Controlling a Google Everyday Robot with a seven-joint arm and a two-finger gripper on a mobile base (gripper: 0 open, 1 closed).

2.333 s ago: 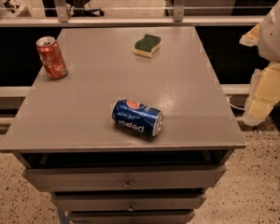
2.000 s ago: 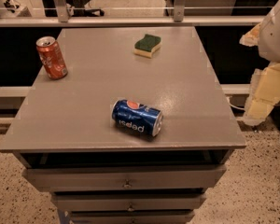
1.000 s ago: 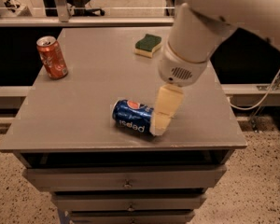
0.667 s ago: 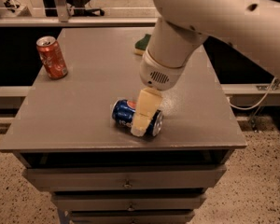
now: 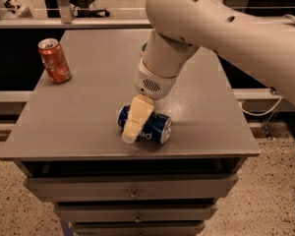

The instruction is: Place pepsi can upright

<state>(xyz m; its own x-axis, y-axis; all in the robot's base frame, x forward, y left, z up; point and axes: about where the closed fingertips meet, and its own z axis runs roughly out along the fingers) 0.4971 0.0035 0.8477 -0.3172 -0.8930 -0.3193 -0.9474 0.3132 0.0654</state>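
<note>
Lying sideways, pepsi can (image 5: 158, 126) w/ white lettering, gripper (image 5: 132, 130) atop

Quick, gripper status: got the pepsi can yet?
Gripper: down at the pepsi can, which lies on its side near the front edge of the table; open, closed or holding cannot be told.

Pincer (image 5: 130, 132) down at the pepsi can (image 5: 156, 127)
Open counter (image 5: 83, 117) all round it; red can (image 5: 54, 61) stands well apart, far corner.
</note>
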